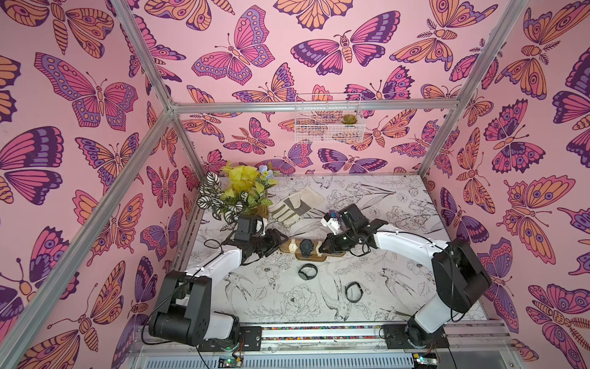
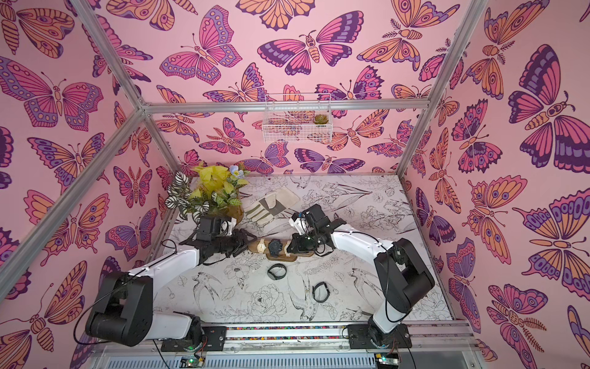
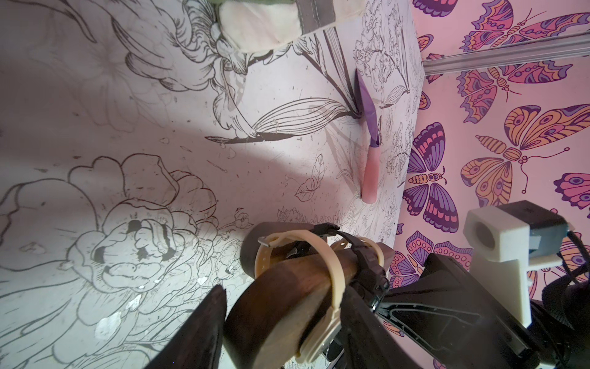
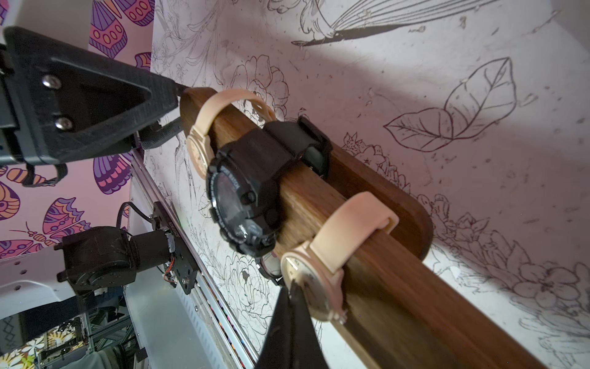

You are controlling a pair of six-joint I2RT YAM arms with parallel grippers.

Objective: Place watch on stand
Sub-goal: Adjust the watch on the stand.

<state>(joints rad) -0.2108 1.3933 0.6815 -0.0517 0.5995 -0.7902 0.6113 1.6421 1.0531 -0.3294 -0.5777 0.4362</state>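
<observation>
At mid-table, the stand [image 1: 307, 257] is seen lying crosswise between the two arms, its bar raised on a smaller base. Three watches are looped over the bar: a left beige watch [image 1: 292, 246] near the left end, a black watch [image 1: 306, 246] at the middle, and a right beige watch [image 4: 348, 230] further toward the right end. All three straps are wrapped round the wood, with the cases turned toward the robot's side.

The bar's left end is straddled by the left gripper [image 1: 281, 245]. Its jaws are held partly apart, one finger [image 3: 204, 322] on each side of the rounded end, and the wood appears to be clamped between them. The left beige watch sits just beside that grip.

The right gripper [image 4: 292, 297] is closed tight with nothing between its fingers. Its joined tips are pressed against the rim of the right beige watch's case, on the side toward the robot.

Nearer the robot, two loose black watches are left flat on the table [image 1: 255, 303]: one [image 1: 305, 275] just in front of the stand, another [image 1: 348, 292] further to the right. A glove [image 1: 295, 206] and a plant [image 1: 239, 191] are seen behind the stand.
</observation>
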